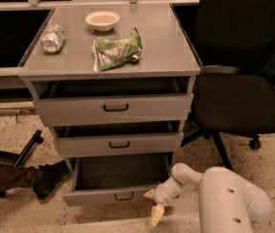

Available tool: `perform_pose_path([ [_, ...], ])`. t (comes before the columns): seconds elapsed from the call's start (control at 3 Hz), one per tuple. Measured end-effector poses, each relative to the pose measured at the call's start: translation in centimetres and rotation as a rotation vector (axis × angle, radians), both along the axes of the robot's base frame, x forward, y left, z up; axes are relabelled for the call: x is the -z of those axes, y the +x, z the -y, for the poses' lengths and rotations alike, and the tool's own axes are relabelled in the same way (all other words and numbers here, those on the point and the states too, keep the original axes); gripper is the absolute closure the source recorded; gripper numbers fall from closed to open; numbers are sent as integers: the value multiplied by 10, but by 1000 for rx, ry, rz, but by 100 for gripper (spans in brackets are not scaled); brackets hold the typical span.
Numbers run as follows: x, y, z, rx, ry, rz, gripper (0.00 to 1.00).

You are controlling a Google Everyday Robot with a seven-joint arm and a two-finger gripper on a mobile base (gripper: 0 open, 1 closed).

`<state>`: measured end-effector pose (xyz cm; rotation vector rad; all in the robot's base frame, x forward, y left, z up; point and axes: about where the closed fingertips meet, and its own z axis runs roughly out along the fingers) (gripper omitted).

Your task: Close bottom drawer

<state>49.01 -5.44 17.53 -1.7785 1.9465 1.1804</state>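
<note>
1. The grey cabinet (188, 106) rises above and to the left of my hand (152, 206). Its worktop (166, 42), far above my hand, carries a bowl, a green bag and a can, none of which belongs to this job.
2. The bottom drawer (93, 197) lies just to the left of my hand. It is pulled well out, with its dark inside open to view, so I judge the closing as not yet done.
3. The middle drawer (142, 142) and the top drawer (69, 111), both above my hand, sit only a little proud. I leave them alone.
4. My hand hangs low near the floor at the right end of the bottom drawer's front. Its two fingers are spread apart and hold nothing. The upper finger (148, 194) is right at the front's corner, but I cannot tell whether it touches.
5. The small black handle (123, 196), just left of my hand, is untouched. By my reckoning nearly the whole push inward remains.
</note>
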Motion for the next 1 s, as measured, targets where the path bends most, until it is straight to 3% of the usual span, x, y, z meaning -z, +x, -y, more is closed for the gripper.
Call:
perform_pose_path([
  [0.33, -37, 5, -4, -10, -5, 92, 0],
  [1.0, -29, 13, -5, 8, 23, 97, 0],
])
